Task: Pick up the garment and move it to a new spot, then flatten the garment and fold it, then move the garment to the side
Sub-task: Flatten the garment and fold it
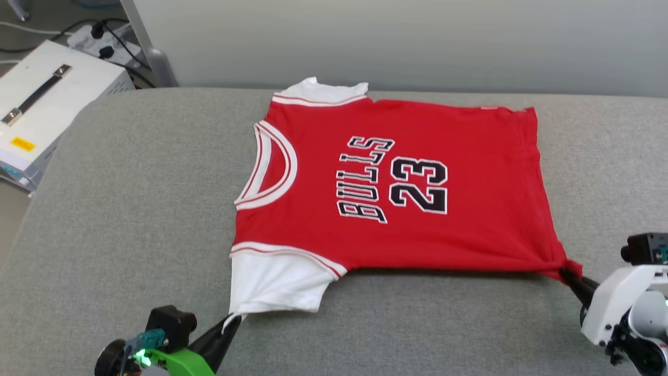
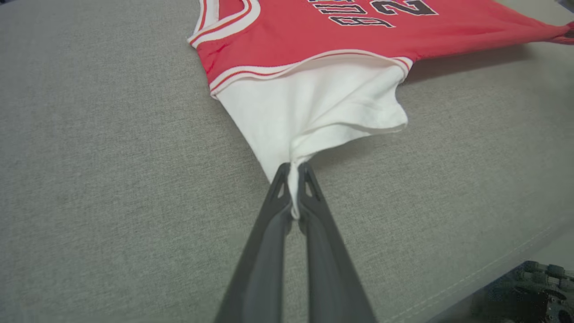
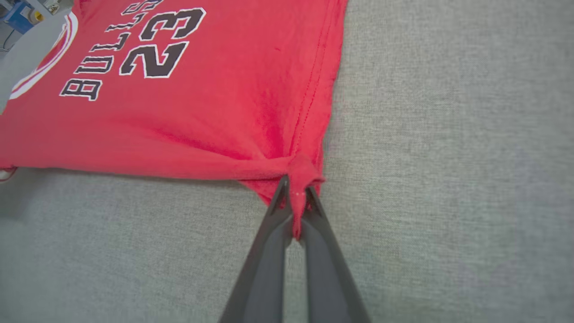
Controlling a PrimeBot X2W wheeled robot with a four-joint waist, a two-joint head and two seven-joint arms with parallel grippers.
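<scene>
The garment (image 1: 396,183), a red jersey with white sleeves and black "BULLS 23" print, lies spread face up on the grey cushioned surface (image 1: 130,209), collar to the left. My left gripper (image 1: 232,324) is shut on the tip of the near white sleeve (image 2: 309,107), pinched between its dark fingers (image 2: 273,211). My right gripper (image 1: 566,274) is shut on the near red hem corner (image 3: 300,172), which bunches between its fingers (image 3: 273,215). The near edge of the garment (image 2: 358,40) is pulled taut and lifted slightly between the two grips, casting a shadow beneath.
A white box (image 1: 47,99) with a black handle stands off the surface at the far left, beside cables and a power strip (image 1: 104,42). A pale wall (image 1: 417,42) runs behind. The surface's front edge (image 2: 515,264) shows in the left wrist view.
</scene>
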